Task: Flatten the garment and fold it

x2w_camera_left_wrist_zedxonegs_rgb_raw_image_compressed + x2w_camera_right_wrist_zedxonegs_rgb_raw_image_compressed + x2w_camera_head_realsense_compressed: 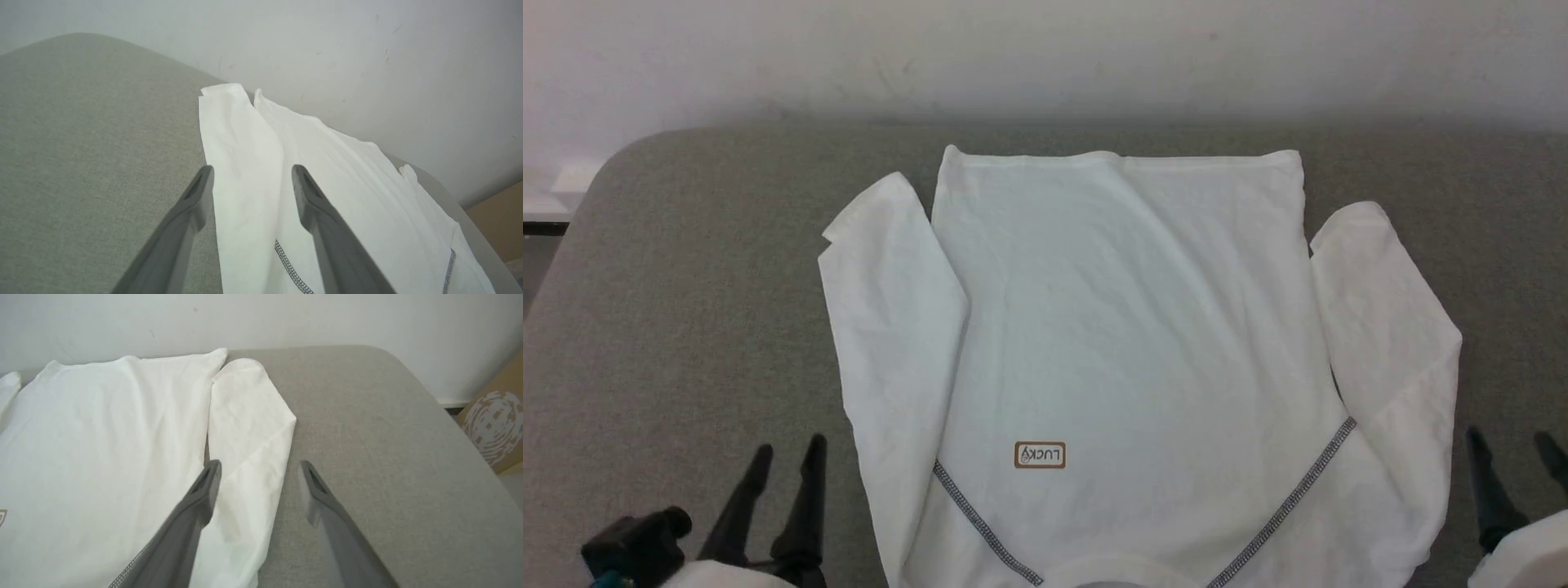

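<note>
With the shirt (1127, 327) spread flat on the surface (686, 286) and the left claw (791, 447) and right claw (1508, 437) apart, empty, beside its shoulders, each should probably pinch one sleeve layer and fold it inward smoothly.

White long-sleeved garment (1127, 327) spread flat on grey surface, collar nearest.

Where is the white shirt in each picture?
Head view: the shirt lies in the middle, spread on the grey table.
Left wrist view: the shirt runs from the middle to the lower right.
Right wrist view: the shirt covers the left half.
Shared landmark: its grey zigzag seam.
</note>
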Motion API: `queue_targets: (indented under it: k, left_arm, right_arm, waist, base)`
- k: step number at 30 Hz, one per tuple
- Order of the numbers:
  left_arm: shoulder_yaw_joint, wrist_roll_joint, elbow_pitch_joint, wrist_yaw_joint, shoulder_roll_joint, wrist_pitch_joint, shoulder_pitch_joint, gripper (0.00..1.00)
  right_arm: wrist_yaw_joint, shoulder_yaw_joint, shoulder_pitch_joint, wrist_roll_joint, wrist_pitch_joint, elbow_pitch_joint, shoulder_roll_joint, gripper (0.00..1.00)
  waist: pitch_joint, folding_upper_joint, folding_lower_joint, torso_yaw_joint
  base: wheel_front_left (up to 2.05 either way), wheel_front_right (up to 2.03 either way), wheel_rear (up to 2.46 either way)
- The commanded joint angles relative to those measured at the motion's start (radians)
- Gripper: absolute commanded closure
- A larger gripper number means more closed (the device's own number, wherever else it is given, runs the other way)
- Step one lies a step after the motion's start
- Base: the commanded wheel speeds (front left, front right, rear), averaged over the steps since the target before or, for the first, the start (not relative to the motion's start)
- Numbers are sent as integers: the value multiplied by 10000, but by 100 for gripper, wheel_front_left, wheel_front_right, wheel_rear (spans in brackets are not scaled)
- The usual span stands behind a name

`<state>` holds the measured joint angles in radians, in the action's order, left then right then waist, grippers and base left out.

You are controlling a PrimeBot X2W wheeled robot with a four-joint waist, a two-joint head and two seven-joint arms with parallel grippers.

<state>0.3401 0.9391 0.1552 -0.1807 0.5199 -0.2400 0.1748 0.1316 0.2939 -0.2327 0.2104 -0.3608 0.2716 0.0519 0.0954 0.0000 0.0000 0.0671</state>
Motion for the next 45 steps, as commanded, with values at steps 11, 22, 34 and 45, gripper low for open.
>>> queue_targets:
  k: [11,22,34,45]
  left_arm:
    - [-2087,-4642,910,-348,-2363,-215,-73,0]
    - [-2618,-5553,12,1140,-2588,-167,-762,0]
    - [-3027,-4676,-740,2646,-36,2832,-5178,0]
    - [-1745,-3026,-2426,3102,1599,5473,-9126,0]
  right_arm:
    - [-9,-1445,747,-2572,3003,443,-16,0]
    - [-9,-1573,955,-2563,3698,-238,-16,0]
    - [-9,-1937,1706,-2593,3654,250,-16,0]
    - [-9,-1966,2498,-2872,3517,755,-16,0]
  waist:
    - [106,0,0,-29]
    - [416,0,0,-25]
    - [2244,0,0,-127]
    - [4176,0,0,-311]
  base:
    - [0,0,0]
    - [0,0,0]
    - [0,0,0]
    - [0,0,0]
